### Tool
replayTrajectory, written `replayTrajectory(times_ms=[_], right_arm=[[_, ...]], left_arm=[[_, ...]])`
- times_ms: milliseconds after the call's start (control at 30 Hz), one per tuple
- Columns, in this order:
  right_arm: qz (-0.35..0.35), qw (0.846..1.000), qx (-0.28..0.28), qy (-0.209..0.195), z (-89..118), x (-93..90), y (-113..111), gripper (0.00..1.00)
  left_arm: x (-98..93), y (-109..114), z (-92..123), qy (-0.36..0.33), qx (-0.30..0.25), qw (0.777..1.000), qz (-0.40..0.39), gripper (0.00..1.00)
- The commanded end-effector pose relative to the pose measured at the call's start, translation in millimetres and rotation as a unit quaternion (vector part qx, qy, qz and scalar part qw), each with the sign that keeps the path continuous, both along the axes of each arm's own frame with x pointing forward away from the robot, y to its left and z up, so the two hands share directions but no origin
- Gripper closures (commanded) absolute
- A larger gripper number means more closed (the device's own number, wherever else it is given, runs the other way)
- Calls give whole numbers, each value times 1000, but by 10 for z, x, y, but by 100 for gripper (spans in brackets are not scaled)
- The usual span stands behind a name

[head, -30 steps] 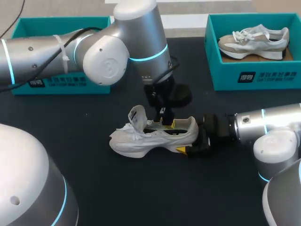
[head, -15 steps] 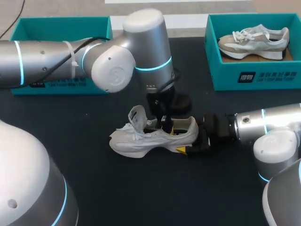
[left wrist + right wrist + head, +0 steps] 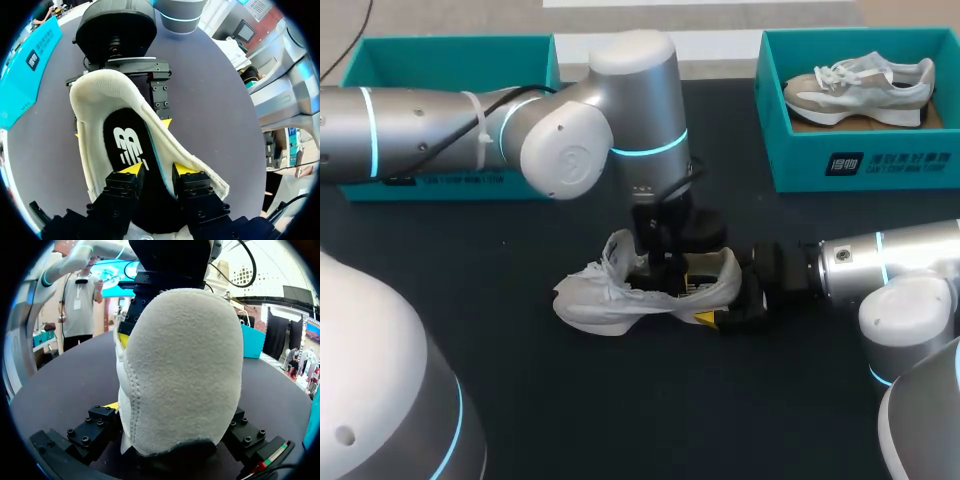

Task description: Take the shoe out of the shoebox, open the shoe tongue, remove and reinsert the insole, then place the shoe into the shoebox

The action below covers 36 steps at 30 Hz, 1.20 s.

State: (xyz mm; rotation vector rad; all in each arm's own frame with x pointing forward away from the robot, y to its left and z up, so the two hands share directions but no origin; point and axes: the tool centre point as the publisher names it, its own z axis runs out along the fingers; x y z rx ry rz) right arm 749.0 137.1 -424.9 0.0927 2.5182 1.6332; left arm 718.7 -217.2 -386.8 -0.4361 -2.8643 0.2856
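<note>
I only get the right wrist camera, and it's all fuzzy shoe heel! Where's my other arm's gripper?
Observer: The left gripper is down in the opening of the shoe, right above the black insole.
Operator: Is the tongue in its way?
Observer: No, the tongue stands up on the toe side of that gripper.
Operator: Are there any more shoes?
Observer: Yes, a second shoe lies in the teal box at the table's far right.
</note>
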Motion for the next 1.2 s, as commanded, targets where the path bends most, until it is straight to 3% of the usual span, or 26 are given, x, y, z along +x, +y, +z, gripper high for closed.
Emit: replayTrajectory(times_ms=[33, 267, 400, 500, 567, 600, 700, 1200], right_arm=[[-1, 1000, -2, 0, -31, 11, 16, 100], [-1, 1000, -2, 0, -31, 11, 16, 100], [-1, 1000, -2, 0, -31, 11, 16, 100], [-1, 1000, -2, 0, -31, 11, 16, 100], [-1, 1000, -2, 0, -31, 11, 16, 100], [-1, 1000, -2, 0, -31, 11, 16, 100], [-1, 1000, -2, 0, -31, 11, 16, 100], [-1, 1000, -2, 0, -31, 11, 16, 100]], left_arm=[[-32, -57, -118, -10, 0, 1000, -5, 61], [3, -67, -292, -37, -2, 999, 9, 51], [59, -86, -378, -57, -5, 998, 17, 53], [96, -107, -440, -72, -7, 997, 21, 63], [118, -116, -482, -85, -5, 996, 28, 91], [130, -115, -496, -90, -6, 995, 31, 100], [173, -103, -509, -105, -1, 994, 43, 100], [240, 122, -114, -94, -9, 993, 76, 100]])
